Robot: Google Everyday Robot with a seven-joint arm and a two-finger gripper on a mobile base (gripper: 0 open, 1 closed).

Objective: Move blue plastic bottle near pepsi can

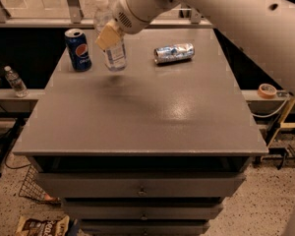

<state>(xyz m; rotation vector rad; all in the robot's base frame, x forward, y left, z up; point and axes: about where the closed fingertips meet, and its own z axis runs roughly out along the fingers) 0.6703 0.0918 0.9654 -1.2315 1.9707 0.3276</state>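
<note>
The blue plastic bottle [113, 48], clear with a white cap and pale label, is held upright just above the grey table [137, 117] near its far left corner. My gripper [108, 36] is shut on the bottle's middle, with a tan finger pad across its front. The pepsi can [78, 49], dark blue with the round logo, stands upright at the table's far left, a short gap to the left of the bottle.
A crushed silver-blue can [174, 53] lies on its side at the far middle of the table. A small clear bottle [14, 81] stands on a ledge left of the table. A tape roll [267, 90] lies on the right ledge. Drawers are below the tabletop.
</note>
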